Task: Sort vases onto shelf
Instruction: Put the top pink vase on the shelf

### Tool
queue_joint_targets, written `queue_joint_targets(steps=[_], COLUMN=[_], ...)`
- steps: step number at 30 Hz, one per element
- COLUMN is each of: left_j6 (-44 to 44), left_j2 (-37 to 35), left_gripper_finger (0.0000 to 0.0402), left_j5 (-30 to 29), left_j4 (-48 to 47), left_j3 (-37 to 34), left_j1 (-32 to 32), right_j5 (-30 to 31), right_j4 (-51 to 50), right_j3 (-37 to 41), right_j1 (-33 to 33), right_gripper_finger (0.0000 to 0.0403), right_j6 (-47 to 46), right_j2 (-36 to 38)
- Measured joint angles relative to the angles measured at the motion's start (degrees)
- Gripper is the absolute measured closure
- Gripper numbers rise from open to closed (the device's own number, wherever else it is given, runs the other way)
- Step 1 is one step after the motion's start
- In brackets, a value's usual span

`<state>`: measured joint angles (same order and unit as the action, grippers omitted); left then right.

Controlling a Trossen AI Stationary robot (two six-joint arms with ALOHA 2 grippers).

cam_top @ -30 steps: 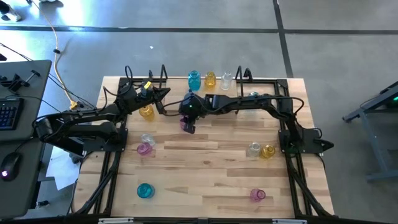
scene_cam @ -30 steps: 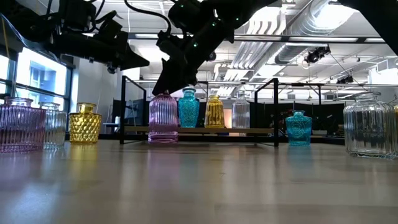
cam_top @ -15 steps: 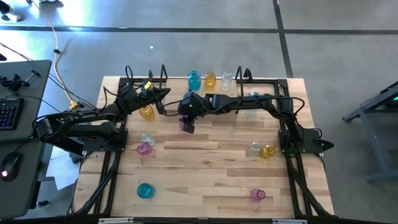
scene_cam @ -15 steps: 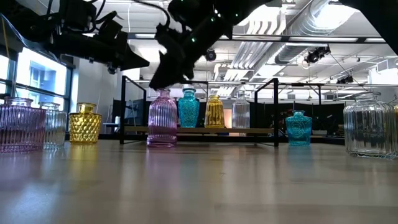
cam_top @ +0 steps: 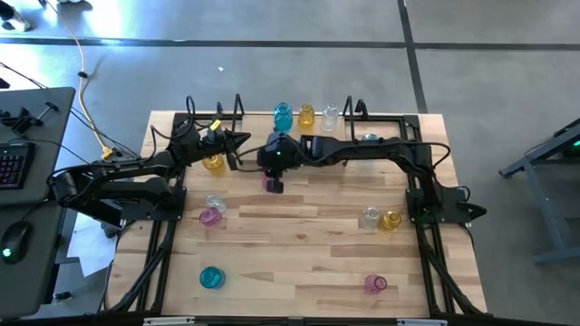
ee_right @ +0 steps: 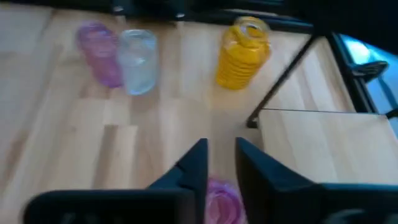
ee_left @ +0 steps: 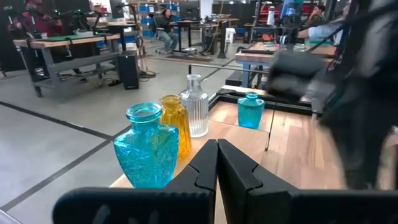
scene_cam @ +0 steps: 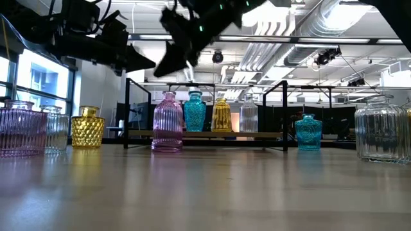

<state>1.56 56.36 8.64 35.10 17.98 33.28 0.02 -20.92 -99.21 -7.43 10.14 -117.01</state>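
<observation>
Pink ribbed glass vase stands free on the wooden surface at the black wire shelf's nine o'clock end, beneath your right claw, fingers slightly apart, empty. Three vases are shelved; about eight remain. Left claw is closed together.

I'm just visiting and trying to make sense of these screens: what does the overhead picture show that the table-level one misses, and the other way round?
Only the overhead view shows the whole table, including the teal vase and pink vase near its front edge.

Only the table-level view shows how things stand: the ribbed pink vase upright on the table in front of the shelf, with the right hand above it and clear of it.

Both show the teal, yellow and clear vases lined up on the shelf.
</observation>
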Motion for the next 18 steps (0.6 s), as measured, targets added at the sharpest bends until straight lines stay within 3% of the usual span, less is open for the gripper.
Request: queue_joint_targets(steps=[3, 9, 15, 18], left_j6=[0.02, 0.07, 1.06, 1.75], left_j2=[0.0, -0.02, -0.02, 0.0], left_gripper_finger=[0.0402, 0.0402, 0.0402, 0.0401], left_j5=[1.69, 3.0, 3.76, 1.15], left_j4=[-0.32, -2.36, -19.65, -29.73], left_j3=[0.0, 2.09, 10.99, 15.74], left_j1=[-0.05, -1.27, -5.7, -8.3], right_j5=[0.38, 0.68, 3.53, 3.8], right_j4=[8.95, 22.13, 30.3, 31.37], right_j3=[7.36, 22.86, 38.18, 43.43], right_j1=[-0.22, -0.01, -2.95, -5.34], right_gripper_finger=[0.0395, 0.0386, 0.0399, 0.0397], right_j6=[-0.15, -2.15, 0.07, 1.3], right_j2=[2.7, 13.79, 27.3, 33.81])
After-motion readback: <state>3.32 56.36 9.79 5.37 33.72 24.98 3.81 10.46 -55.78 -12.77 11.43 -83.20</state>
